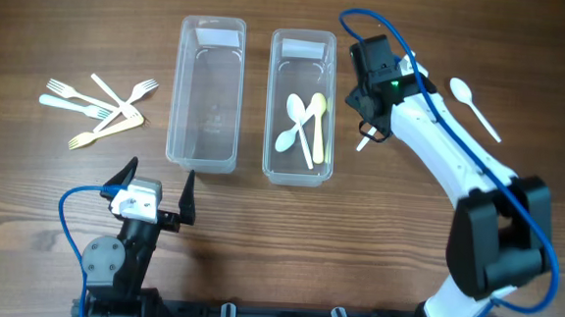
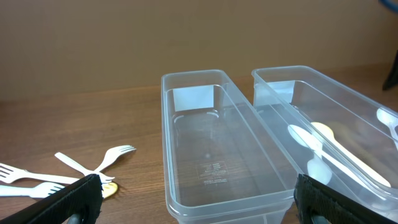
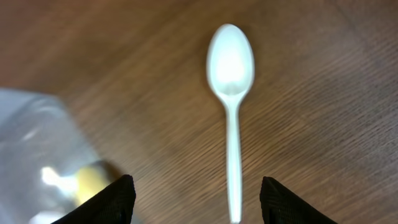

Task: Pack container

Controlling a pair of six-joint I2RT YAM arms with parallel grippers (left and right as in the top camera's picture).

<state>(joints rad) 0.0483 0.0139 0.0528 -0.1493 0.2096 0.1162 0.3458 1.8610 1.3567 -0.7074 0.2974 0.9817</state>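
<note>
A loose pile of plastic forks (image 1: pixel 99 108), white and pale yellow, lies crossed at the far left of the wooden table (image 1: pixel 258 236). The left wrist view cuts some of them off at its edge.

The left gripper (image 1: pixel 160 179) hangs near the table's front edge, its jaws spread wide and holding nothing. Its own camera catches only the dark fingertips (image 2: pixel 78 199) in the bottom corners.

Next comes the empty clear container (image 1: pixel 208 90). Just beside it, the second clear container (image 1: pixel 297 167) holds two white spoons (image 1: pixel 295 107) and a pale yellow spoon (image 1: pixel 318 107). The left wrist view crops this container's right side.

The right gripper (image 1: pixel 367 103) hovers just right of the second container and hides what lies under it. Overhead, only a short white end pokes out below it.

The right wrist view shows that thing whole: a white spoon (image 3: pixel 230 62) lying on the wood between widely parted fingers (image 3: pixel 109 199), neither touching it. That picture is blurred, and the container at its lower left is only a smear.

Further right, a lone white spoon (image 1: pixel 474 106) lies well apart and is seen only overhead.
</note>
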